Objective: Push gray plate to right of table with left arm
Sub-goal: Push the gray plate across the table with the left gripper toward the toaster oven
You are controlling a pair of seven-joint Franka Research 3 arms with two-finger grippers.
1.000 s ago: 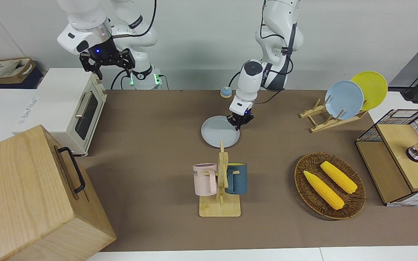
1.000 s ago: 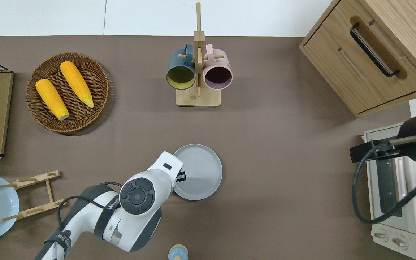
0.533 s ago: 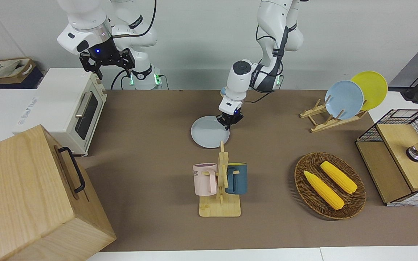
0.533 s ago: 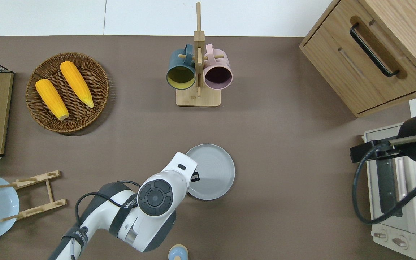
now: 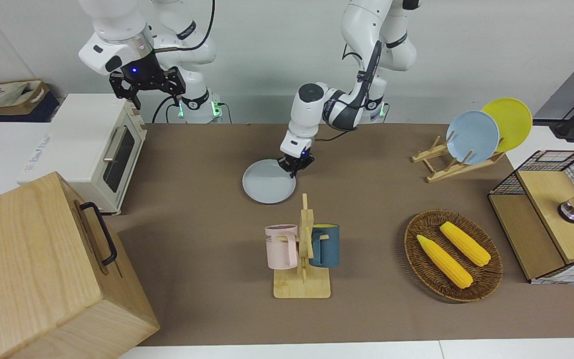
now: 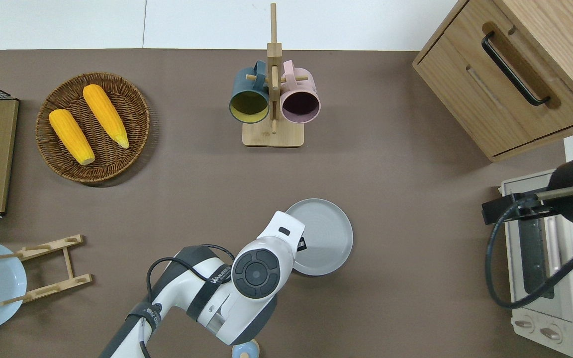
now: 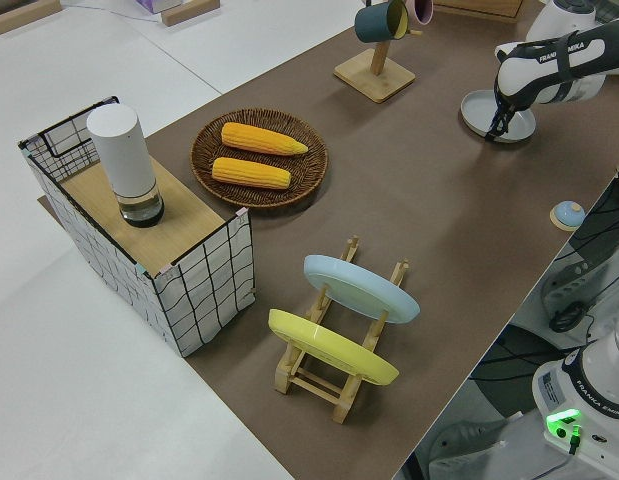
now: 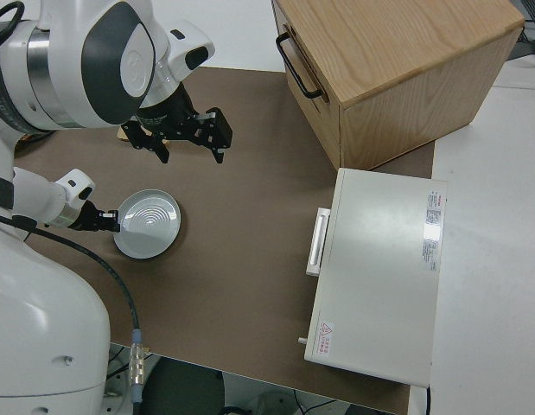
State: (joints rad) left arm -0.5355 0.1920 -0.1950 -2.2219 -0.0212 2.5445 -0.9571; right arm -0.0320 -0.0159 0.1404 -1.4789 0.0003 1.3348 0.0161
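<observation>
one gray plate [image 6: 324, 237], two corn cobs [image 6: 88, 123]

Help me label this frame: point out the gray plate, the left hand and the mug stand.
gray plate [image 6: 326, 233], overhead view, bare middle of its face.
left hand [image 5: 294, 168], front view, between its fingertips at the plate's rim.
mug stand [image 6: 272, 135], overhead view, its flat wooden base.

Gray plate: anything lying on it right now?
The flat round pale gray plate shows bare, apart from the left gripper at its rim; the patch under the left arm's wrist is hidden.
</observation>
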